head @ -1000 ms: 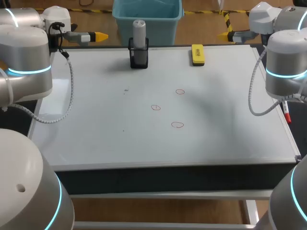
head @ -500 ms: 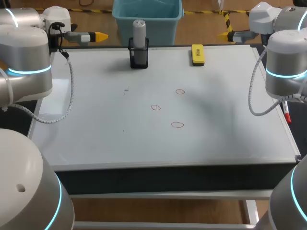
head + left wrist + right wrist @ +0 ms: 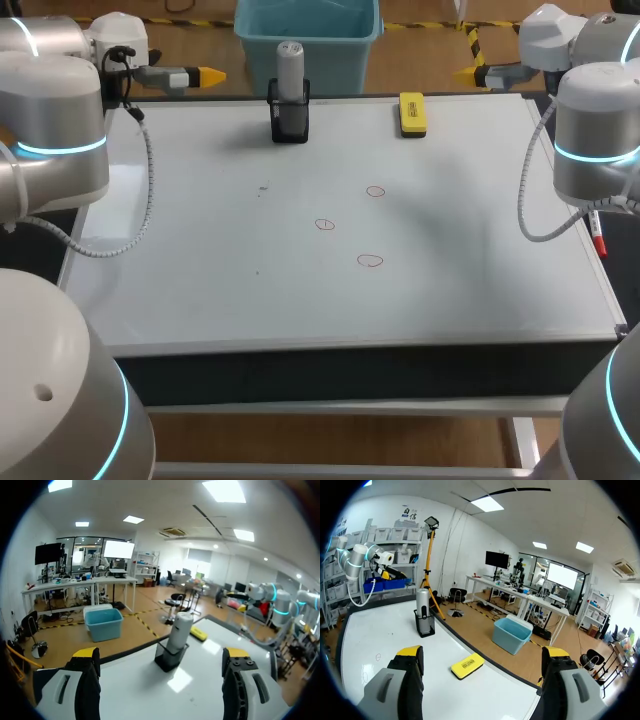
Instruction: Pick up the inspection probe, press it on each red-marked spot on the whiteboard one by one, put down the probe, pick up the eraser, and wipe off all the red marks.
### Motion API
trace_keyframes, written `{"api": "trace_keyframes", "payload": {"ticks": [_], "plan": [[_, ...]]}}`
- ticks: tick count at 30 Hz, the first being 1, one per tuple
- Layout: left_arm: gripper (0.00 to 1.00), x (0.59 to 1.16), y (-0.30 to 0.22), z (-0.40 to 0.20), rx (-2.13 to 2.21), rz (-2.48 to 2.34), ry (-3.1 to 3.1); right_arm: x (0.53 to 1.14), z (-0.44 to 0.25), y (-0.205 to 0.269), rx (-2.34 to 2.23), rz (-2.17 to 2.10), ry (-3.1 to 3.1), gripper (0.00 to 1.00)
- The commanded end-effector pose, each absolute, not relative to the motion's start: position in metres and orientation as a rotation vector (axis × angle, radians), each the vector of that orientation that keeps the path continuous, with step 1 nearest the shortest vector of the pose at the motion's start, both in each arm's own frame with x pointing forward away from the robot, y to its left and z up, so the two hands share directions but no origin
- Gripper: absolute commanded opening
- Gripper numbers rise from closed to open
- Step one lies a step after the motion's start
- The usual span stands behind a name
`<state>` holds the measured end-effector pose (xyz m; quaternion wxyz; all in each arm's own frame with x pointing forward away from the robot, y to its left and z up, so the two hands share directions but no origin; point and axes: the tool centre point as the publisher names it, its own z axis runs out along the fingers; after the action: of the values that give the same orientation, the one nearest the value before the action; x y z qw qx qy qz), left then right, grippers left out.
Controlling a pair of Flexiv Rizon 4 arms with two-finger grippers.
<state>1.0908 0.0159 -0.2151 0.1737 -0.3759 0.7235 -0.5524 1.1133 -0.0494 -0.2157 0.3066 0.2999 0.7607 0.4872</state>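
head view: nothing moved over the last second; probe (image 3: 290,62) stood in its holder (image 3: 289,118), eraser (image 3: 412,113) and three red marks (image 3: 370,260) untouched. left wrist: left fingers (image 3: 86,653) spread, empty. right wrist: right fingers (image 3: 410,652) spread, empty. task not started.

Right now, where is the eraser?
In the head view the yellow eraser lies flat near the far edge of the whiteboard, right of the black holder with the probe, beyond the three red marks.
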Motion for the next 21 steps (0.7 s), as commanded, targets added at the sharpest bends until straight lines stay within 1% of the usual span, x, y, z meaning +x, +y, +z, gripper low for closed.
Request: {"api": "trace_keyframes", "payload": {"ticks": [1, 15, 21], "plan": [[1.0, 1.103, 0.017, -0.222, -0.99, -1.649, 2.048, 1.114, -0.216, -0.05, 0.794, 1.289, 2.013, 1.0], [1.0, 1.126, -0.02, -0.234, -0.665, -1.888, 2.158, 1.114, -0.216, -0.05, 0.794, 1.289, 2.013, 1.0], [1.0, 1.133, -0.038, -0.238, -0.456, -2.008, 2.2, 1.114, -0.216, -0.05, 0.794, 1.289, 2.013, 1.0]]}}
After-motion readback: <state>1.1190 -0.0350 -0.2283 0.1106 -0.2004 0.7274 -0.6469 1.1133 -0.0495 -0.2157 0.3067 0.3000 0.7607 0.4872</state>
